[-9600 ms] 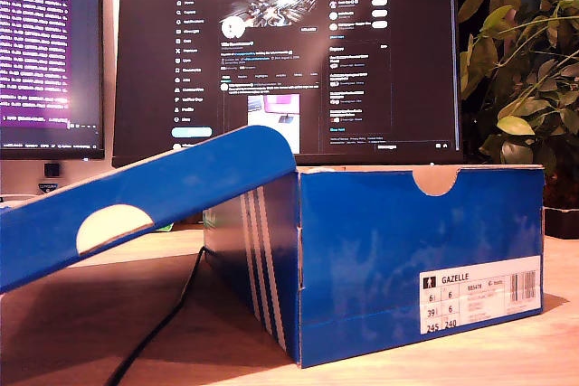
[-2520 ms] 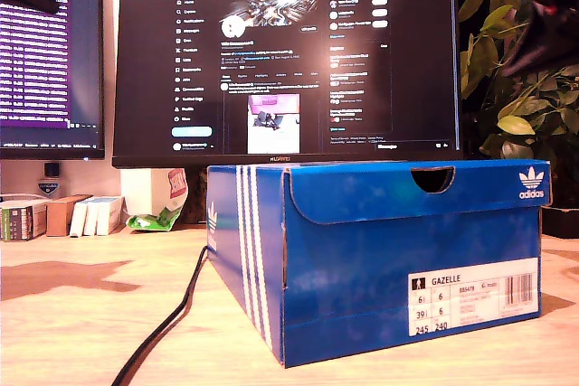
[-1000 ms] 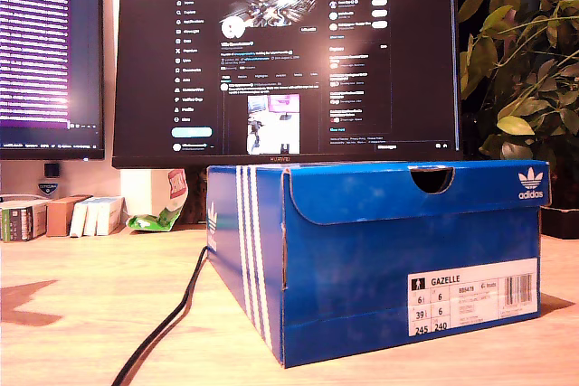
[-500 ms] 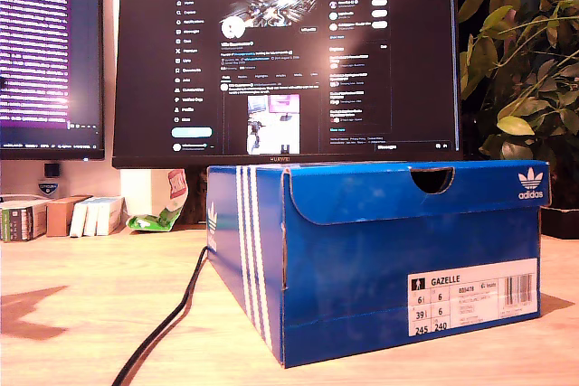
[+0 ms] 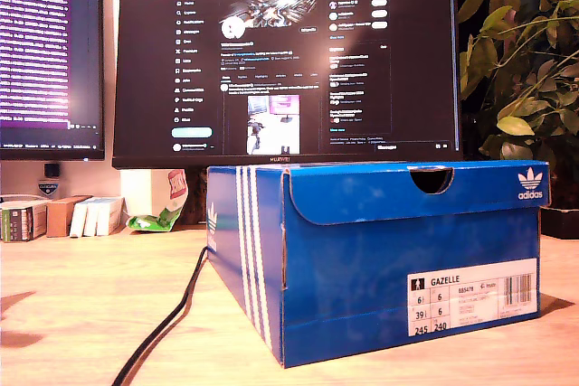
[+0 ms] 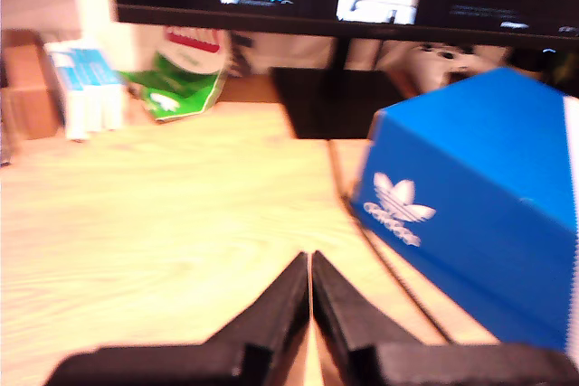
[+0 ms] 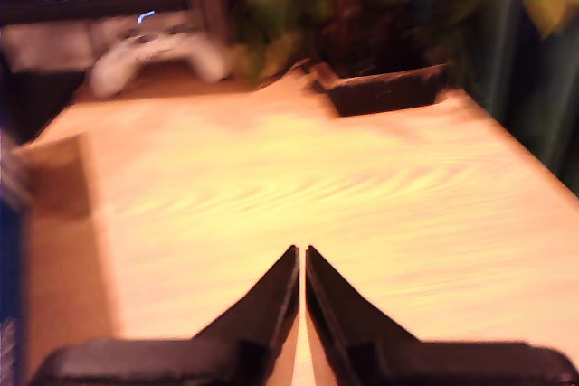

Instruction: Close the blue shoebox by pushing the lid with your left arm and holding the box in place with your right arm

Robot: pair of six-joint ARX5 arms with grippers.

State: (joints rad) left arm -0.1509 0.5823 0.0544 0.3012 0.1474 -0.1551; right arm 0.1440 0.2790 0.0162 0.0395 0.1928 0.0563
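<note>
The blue shoebox (image 5: 389, 259) stands on the wooden desk (image 5: 81, 305) with its lid (image 5: 407, 189) down flat on top. White stripes run down its side and a size label faces the exterior camera. No arm shows in the exterior view. In the first wrist view my first gripper (image 6: 310, 264) is shut with nothing in it, held over bare desk beside the shoebox (image 6: 479, 214). My second gripper (image 7: 301, 255) is shut too and holds nothing, above bare desk; a sliver of blue box (image 7: 7, 296) shows at that picture's edge.
Two monitors (image 5: 285, 61) stand behind the box. A black cable (image 5: 167, 323) runs along the desk. Small boxes (image 5: 54, 216) and a green wrapper (image 5: 154, 220) lie at the exterior view's left. A leafy plant (image 5: 525, 70) stands at the exterior view's right, its pot (image 7: 384, 89) ahead of my second gripper.
The lid, open 9.6 s ago, has been shut since 2.5 s ago. The dark arm parts at the exterior view's top corners have left, and the shadow on the desk has shrunk.
</note>
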